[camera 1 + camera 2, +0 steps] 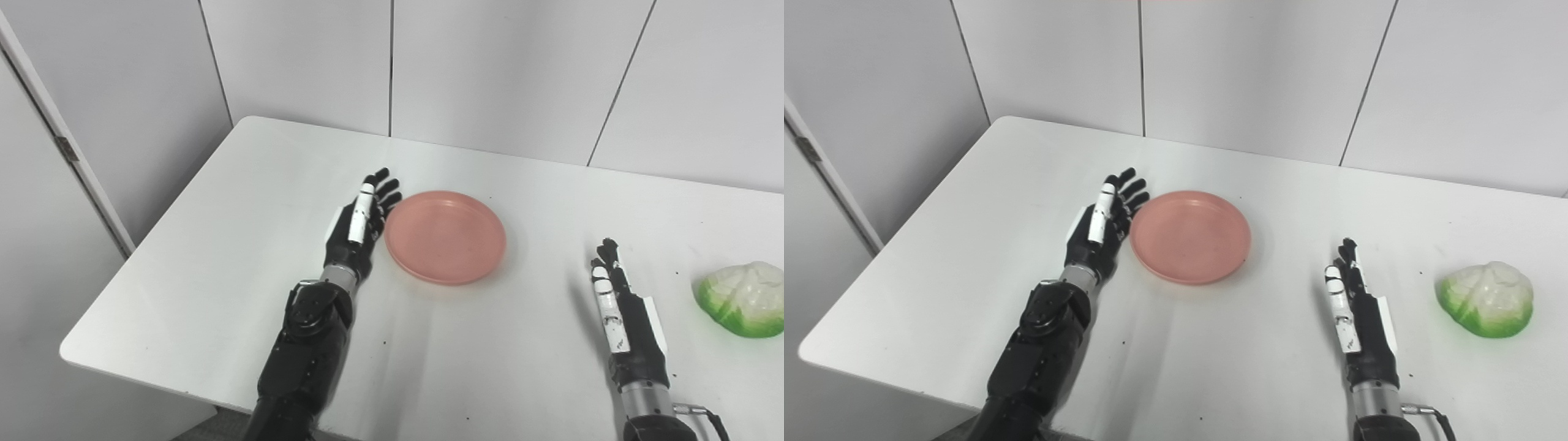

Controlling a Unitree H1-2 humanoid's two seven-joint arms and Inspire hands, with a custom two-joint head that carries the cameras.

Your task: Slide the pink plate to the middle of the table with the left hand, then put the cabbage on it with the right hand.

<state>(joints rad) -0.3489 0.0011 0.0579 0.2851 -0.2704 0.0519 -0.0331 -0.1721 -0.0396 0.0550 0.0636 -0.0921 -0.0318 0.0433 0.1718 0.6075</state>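
The pink plate (445,236) lies flat on the white table (245,257), a little left of its middle. My left hand (361,220) stands edge-on right against the plate's left rim, fingers straight and apart, holding nothing. The cabbage (743,298), green at the base and white on top, rests near the right edge of the view. My right hand (621,312) is open too, held edge-on above the table to the left of the cabbage, a clear gap between them. In the right eye view the plate (1190,244) and cabbage (1487,299) show the same layout.
White wall panels (502,67) rise directly behind the table's far edge. At the left, the table edge drops off beside a panel with a hinge (66,148). Bare tabletop stretches between the plate and my right hand.
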